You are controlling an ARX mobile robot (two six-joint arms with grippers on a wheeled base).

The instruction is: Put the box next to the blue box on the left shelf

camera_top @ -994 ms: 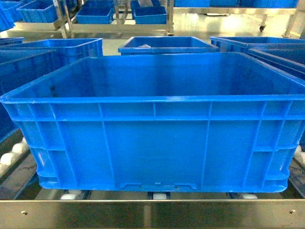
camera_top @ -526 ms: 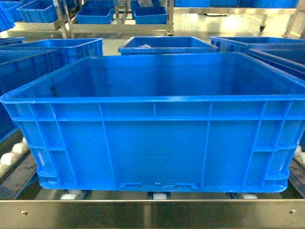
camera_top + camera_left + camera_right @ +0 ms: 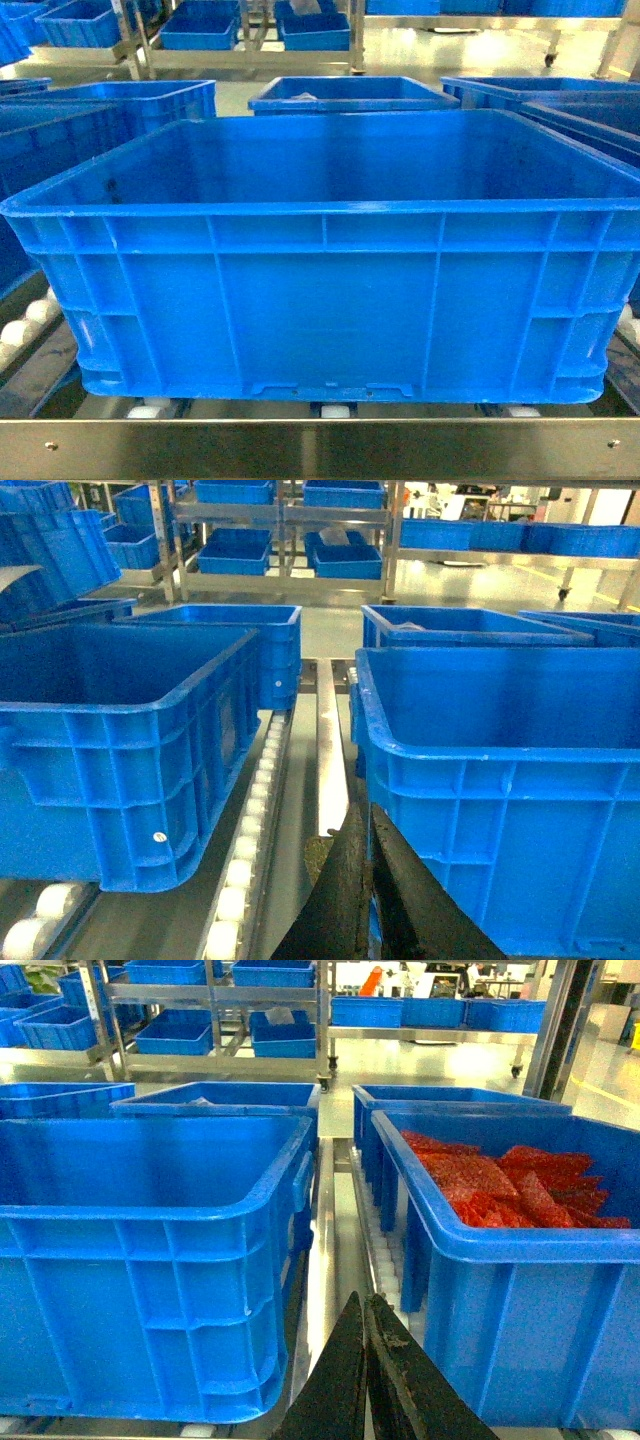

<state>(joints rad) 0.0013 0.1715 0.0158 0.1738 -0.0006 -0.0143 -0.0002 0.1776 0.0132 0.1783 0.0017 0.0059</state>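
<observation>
Head: close, level-to-downward, facing the box (image 3: 325, 290) front-on over the shelf rail (image 3: 320, 445).
Left wrist: low, forward along the gap left of the box (image 3: 500, 780).
Right wrist: low, forward along its right gap.
Shared: the box.

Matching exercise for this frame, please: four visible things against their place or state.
1. box
2. left hand
3. right-side crate
4. white rollers

a. holds red packets
b. shut, low between two crates
c. fills the head view, empty
d. run in a row beside a crate

Pairs: 1-c, 2-b, 3-a, 4-d
</observation>
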